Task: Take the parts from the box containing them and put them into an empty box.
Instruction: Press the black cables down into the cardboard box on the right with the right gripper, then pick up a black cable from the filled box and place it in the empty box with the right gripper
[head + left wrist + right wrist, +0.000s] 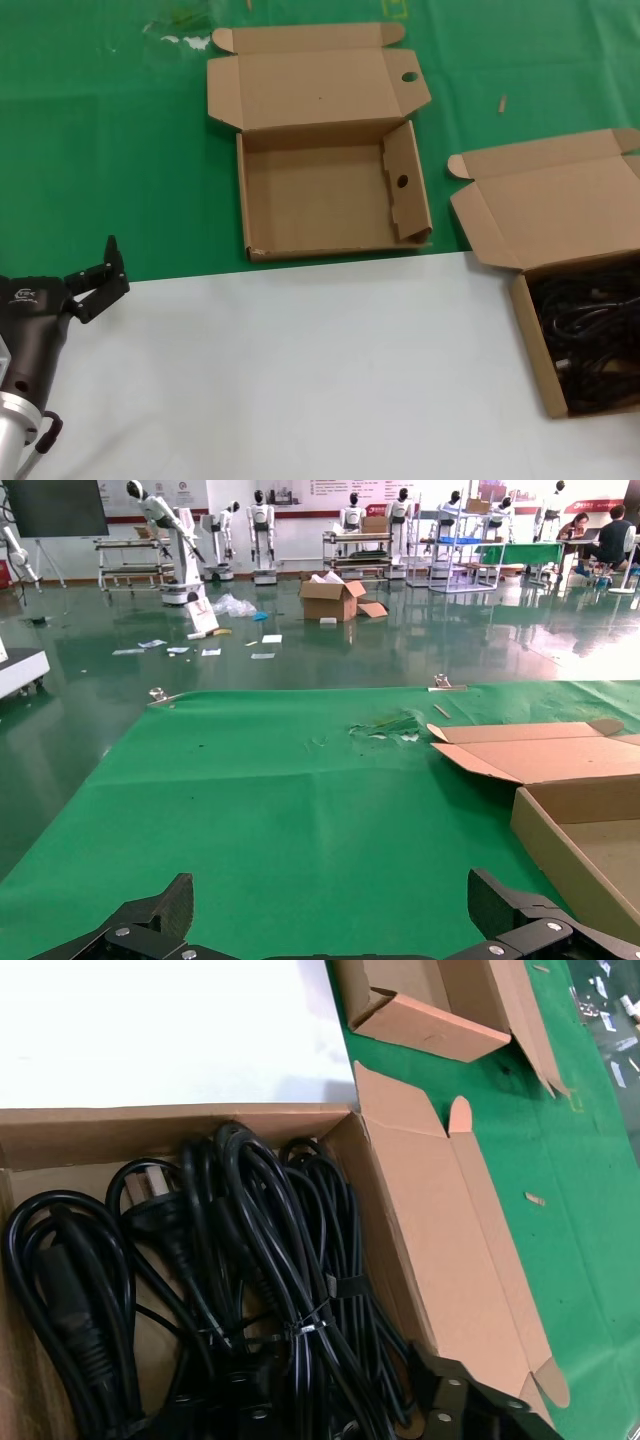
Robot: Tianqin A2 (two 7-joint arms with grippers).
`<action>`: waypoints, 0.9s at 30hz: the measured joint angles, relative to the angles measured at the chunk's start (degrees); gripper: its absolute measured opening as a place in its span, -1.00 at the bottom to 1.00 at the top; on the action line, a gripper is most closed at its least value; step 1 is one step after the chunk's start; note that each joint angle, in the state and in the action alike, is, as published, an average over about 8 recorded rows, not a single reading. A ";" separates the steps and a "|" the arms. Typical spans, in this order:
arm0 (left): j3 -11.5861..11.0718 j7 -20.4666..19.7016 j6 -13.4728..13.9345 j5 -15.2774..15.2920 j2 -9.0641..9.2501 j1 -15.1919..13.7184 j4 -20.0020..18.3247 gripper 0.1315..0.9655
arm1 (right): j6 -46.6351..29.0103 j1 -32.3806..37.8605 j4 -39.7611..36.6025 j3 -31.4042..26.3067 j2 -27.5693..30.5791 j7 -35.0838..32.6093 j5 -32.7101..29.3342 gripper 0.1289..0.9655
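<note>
The box containing the parts [527, 330] stands at the right on the white surface, lid open. Several black power cords [590, 335] lie bundled in it. In the right wrist view the cords [250, 1260] fill the box [180, 1125]. My right gripper [340, 1415] is down in that box, open, with its fingers either side of a tied cord bundle. It is out of the head view. The empty box [330, 200], with a round-holed lid tab, lies open at the middle back; its corner shows in the left wrist view [560, 850]. My left gripper [98, 280] is open and empty at the near left, also in its wrist view [330, 910].
A green cloth [110, 170] covers the far half of the table and a white surface [300, 370] the near half. The open lids of both boxes [310, 85] [560, 200] lie flat on the cloth. Small scraps [503, 103] lie at the back.
</note>
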 joint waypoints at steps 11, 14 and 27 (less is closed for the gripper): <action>0.00 0.00 0.00 0.00 0.00 0.00 0.00 1.00 | 0.79 -2.43 1.89 0.67 1.05 0.83 0.82 -0.48; 0.00 -0.01 0.00 0.00 0.00 0.00 0.00 1.00 | 1.03 -3.19 2.56 1.04 1.35 1.17 1.00 -0.62; 0.00 -0.02 0.00 0.01 0.00 0.00 0.00 1.00 | 2.27 -6.11 13.58 5.74 2.75 6.91 2.66 -0.78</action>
